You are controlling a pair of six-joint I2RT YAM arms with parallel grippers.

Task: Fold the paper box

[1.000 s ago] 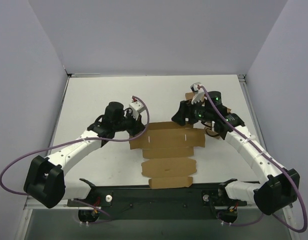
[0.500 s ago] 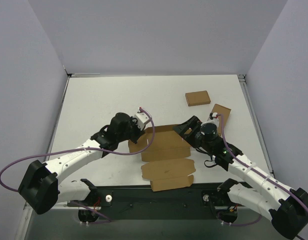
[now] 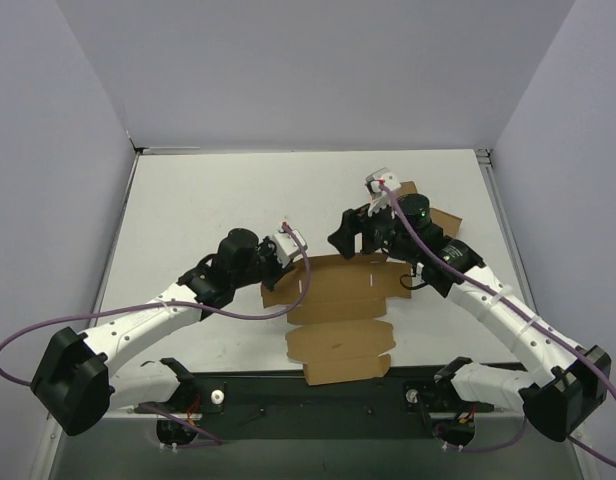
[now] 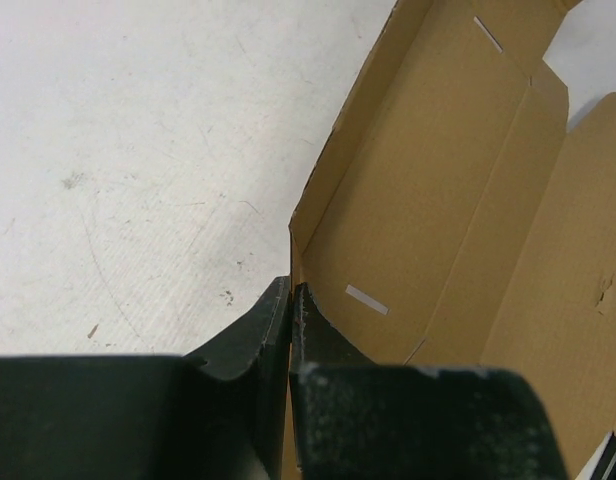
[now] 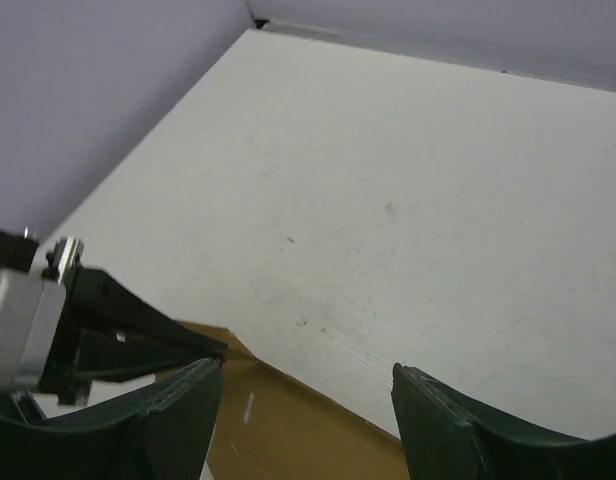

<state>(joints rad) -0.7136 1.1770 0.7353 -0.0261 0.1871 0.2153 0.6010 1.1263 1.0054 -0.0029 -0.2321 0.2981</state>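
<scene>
Between the pinched fingers of our left gripper (image 4: 291, 295) we are holding the paper box (image 4: 438, 200) by its raised left edge. The sheet is lying rightward, just below our right gripper (image 5: 306, 378), fingers apart.

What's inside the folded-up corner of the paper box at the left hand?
Only bare cardboard and two narrow slots show inside the paper box; nothing loose is in view. The left hand, shut on its raised wall, covers the nearest bit of floor.
</scene>
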